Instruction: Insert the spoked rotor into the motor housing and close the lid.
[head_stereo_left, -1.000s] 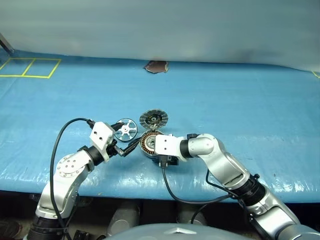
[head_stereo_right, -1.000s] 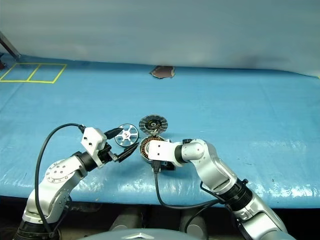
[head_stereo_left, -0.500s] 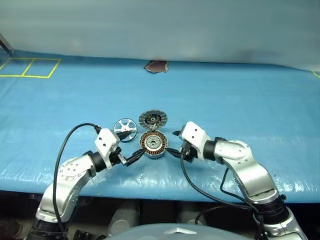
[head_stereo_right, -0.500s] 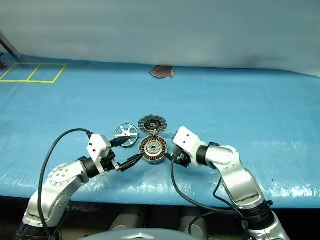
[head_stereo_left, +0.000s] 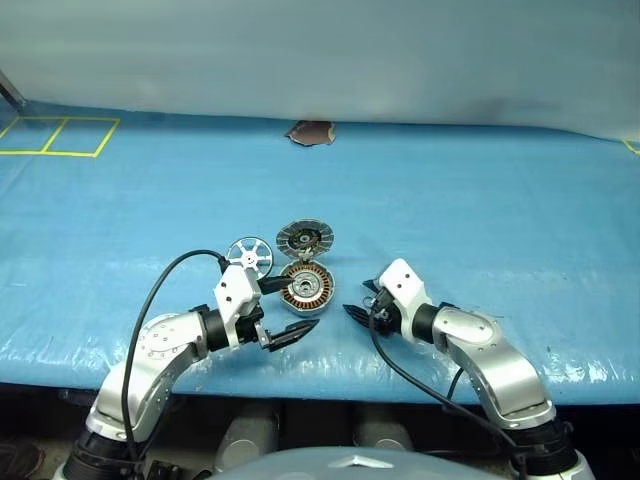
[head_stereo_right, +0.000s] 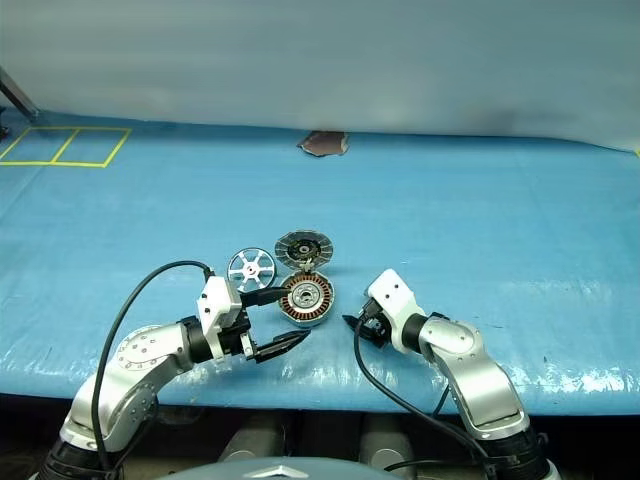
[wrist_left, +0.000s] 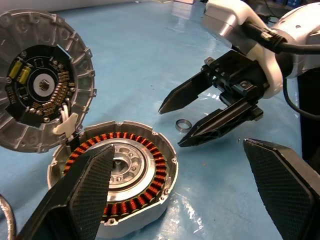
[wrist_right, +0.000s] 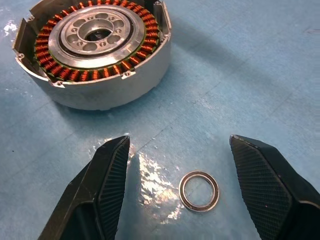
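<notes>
The motor housing (head_stereo_left: 305, 288) lies on the blue sheet with its copper windings facing up. Its lid (head_stereo_left: 305, 238) stands open at the far edge, the inner face showing. The spoked rotor (head_stereo_left: 250, 255) lies flat to the housing's left, beside the lid. My left gripper (head_stereo_left: 300, 303) is open and empty, its fingers spread at the housing's near left side. My right gripper (head_stereo_left: 357, 300) is open and empty just right of the housing, low over the sheet. In the right wrist view the housing (wrist_right: 95, 45) sits beyond its fingers (wrist_right: 107, 190).
A tiny metal ring (wrist_right: 199, 191) lies on the sheet between the right gripper's fingers, right of the housing. A brown patch (head_stereo_left: 313, 132) marks the far side of the sheet and yellow tape squares (head_stereo_left: 58, 137) the far left. The table's front edge runs just below both arms.
My right gripper has come off the housing, swinging right and down to the sheet, so the windings now show. My left gripper has moved right, to the housing's near side.
</notes>
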